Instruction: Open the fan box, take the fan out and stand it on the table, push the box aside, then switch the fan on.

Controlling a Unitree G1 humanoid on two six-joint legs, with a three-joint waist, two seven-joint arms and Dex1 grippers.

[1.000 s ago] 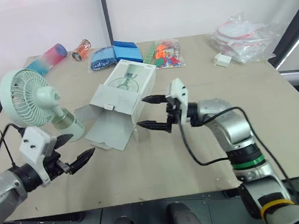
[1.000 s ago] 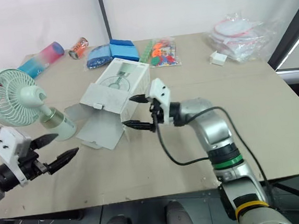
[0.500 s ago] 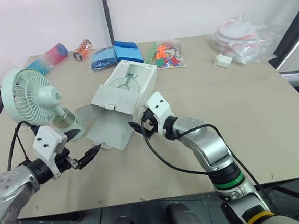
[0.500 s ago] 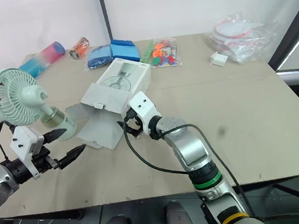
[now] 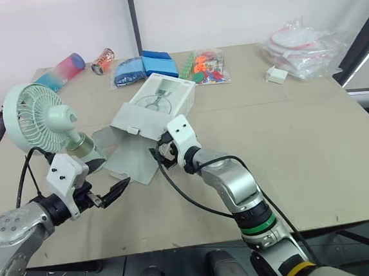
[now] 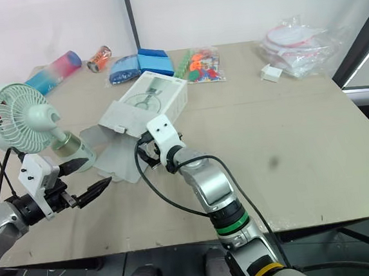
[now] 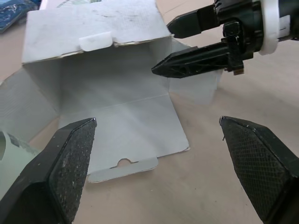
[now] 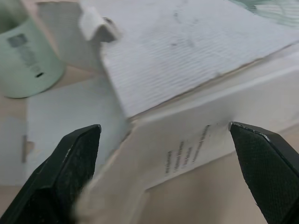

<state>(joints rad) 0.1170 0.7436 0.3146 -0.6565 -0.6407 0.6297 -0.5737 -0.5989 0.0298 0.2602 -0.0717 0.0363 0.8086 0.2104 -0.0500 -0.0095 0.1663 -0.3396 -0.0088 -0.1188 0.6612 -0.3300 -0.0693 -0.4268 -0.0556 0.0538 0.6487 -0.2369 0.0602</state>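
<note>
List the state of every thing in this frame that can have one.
fan box: lying on its side, flaps open, empty.
fan: out of the box, upright on the table; running or not, cannot tell.
left end effector: open, empty.
right end effector: open, at the box's open end.
tumbler: lying on its side.
can: lying on its side.

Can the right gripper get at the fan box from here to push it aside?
Probably yes. The right gripper is open, right at the open end of the box, with nothing between them. The fan stands off to the robot's left, and the left gripper hovers by the front flap.
</note>
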